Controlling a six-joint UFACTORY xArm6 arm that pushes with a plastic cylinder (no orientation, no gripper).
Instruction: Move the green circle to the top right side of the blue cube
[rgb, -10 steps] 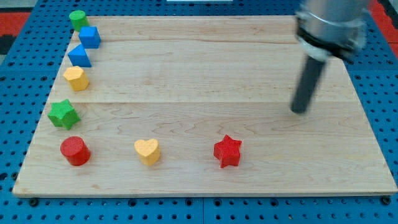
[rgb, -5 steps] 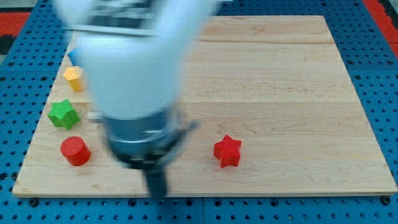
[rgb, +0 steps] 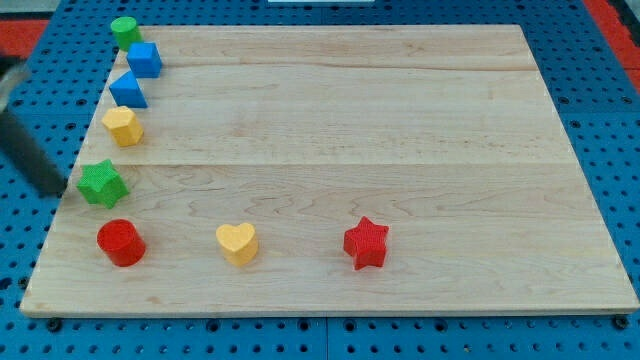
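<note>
Green circle sits at board's top-left corner, touching blue cube on cube's upper-left. Rod blurred at view's left edge, slanting down-right; my tip off board, just left of green star. Circle lies well up, slightly right of tip. No gripper; rod bare, touching no block.

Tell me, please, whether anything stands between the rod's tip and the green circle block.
Yes: my tip sits beside the green star; the yellow block, blue triangular block and blue cube line the edge toward the green circle.
</note>
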